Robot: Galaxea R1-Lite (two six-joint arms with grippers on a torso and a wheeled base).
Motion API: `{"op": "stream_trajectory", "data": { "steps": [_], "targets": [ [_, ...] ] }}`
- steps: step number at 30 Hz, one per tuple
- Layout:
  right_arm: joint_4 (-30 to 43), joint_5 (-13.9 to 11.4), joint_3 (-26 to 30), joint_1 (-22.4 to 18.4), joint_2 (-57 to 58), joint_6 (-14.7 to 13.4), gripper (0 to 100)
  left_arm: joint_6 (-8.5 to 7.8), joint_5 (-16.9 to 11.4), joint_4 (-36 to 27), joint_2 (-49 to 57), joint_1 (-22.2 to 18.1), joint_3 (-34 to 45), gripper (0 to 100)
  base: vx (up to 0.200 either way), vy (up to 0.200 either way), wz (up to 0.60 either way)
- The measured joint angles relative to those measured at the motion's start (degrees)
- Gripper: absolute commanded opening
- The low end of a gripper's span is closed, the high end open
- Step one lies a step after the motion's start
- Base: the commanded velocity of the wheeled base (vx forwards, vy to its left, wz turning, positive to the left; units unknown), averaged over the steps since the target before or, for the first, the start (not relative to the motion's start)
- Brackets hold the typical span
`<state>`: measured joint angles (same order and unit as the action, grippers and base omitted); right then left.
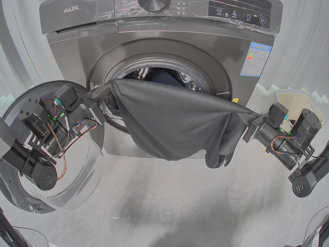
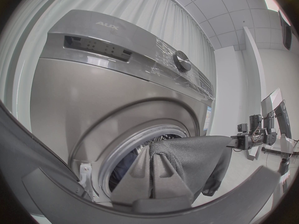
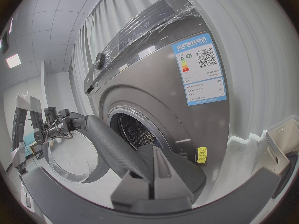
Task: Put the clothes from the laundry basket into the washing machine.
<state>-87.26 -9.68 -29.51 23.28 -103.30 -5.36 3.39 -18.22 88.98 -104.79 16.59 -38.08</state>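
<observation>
— Where is the dark grey cloth seen?
— It is held up in front of the washing machine and spread across the round opening. Its top edge is pulled tight between the 2 grippers. The rest hangs down toward the floor.
— How is the left gripper seen?
— It is closed tight on 1 top corner of the cloth, just beside the left side of the opening.
— And the right gripper?
— It is closed tight on the other top corner, lower down, at the right side. A bunch of cloth hangs under it.
— Is the door shut?
— No, it is swung open to the left. Inside the machine something dark blue is seen.
— Where is the laundry basket?
— It is placed to the right of the machine, behind the right arm.
</observation>
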Motion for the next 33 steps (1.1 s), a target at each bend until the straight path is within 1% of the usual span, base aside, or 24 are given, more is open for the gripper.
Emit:
{"op": "stream_trajectory", "data": {
  "steps": [7, 14, 23, 28, 31, 32, 33],
  "targets": [
    [0.0, 0.2, 0.6, 1.9, 0.6, 0.0, 0, 0.02, 0.0, 0.0, 1.0, -0.9, -0.8, 0, 0.000, 0.000, 0.00],
    [-0.1, 0.7, -0.8, 4.2, 0.6, -0.3, 0, 0.13, 0.0, 0.0, 2.9, -1.1, -1.0, 0, 0.000, 0.000, 0.00],
    [-0.2, 0.8, -1.9, 4.9, 0.6, -0.4, 0, 0.11, -0.5, 0.0, 4.2, -2.0, -1.0, 0, 0.000, 0.000, 0.00],
    [-0.2, 0.8, -1.9, 4.9, 0.6, -0.4, 0, 0.16, -0.5, 0.0, 4.2, -1.6, -0.9, 0, 0.000, 0.000, 0.00],
    [-0.1, 1.2, -1.5, 5.0, 0.5, -0.5, 0, 0.13, -0.5, 0.0, 3.9, 0.0, -0.8, 0, 0.000, 0.000, 0.00],
    [-0.1, 1.6, -1.2, 5.2, 0.4, -0.6, 100, 0.11, -0.4, -0.1, 3.7, 0.9, -0.8, 0, 0.000, 0.000, 0.00],
    [-0.1, 2.2, -0.8, 5.5, 0.2, -0.7, 100, 0.11, -0.4, 0.0, 3.3, 2.0, -0.8, 0, 0.000, 0.000, 0.00]
  ]
}}
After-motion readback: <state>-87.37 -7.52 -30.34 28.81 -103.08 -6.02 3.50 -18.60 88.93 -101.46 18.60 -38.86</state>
